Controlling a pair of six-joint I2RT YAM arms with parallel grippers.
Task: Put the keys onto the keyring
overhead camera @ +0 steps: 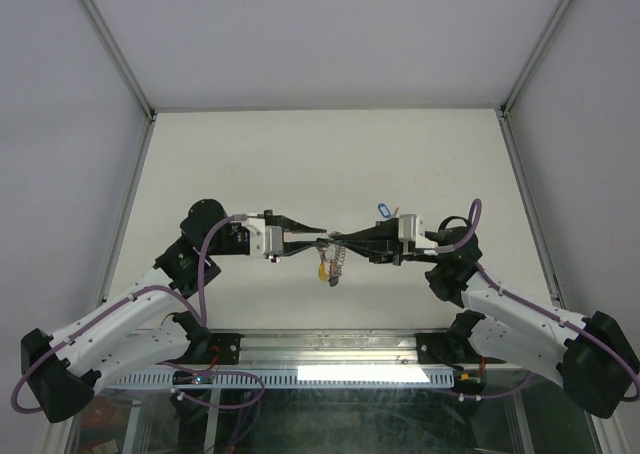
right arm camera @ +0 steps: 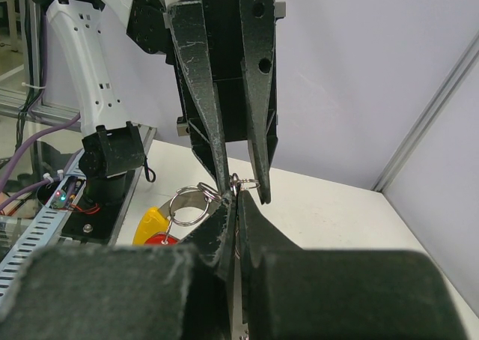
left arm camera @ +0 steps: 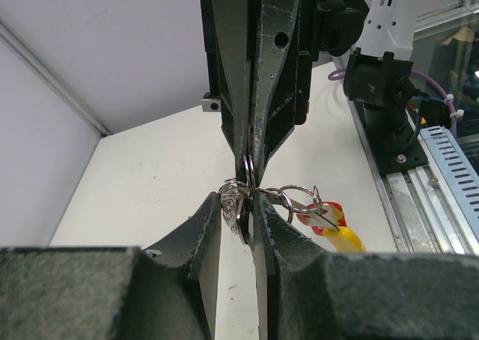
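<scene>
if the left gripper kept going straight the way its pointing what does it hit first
The right gripper, almost at once. The two stand tip to tip, with only the keyring caught between them, so the left gripper has hardly any free way ahead.

Overhead, the keyring (overhead camera: 338, 258) and keys (overhead camera: 324, 270) hung too small to tell apart. Up close, the left gripper (left arm camera: 247, 205) hid part of the red tag (left arm camera: 328, 210) and yellow tag (left arm camera: 346, 240); the pinched rings blurred into one tangle.
</scene>
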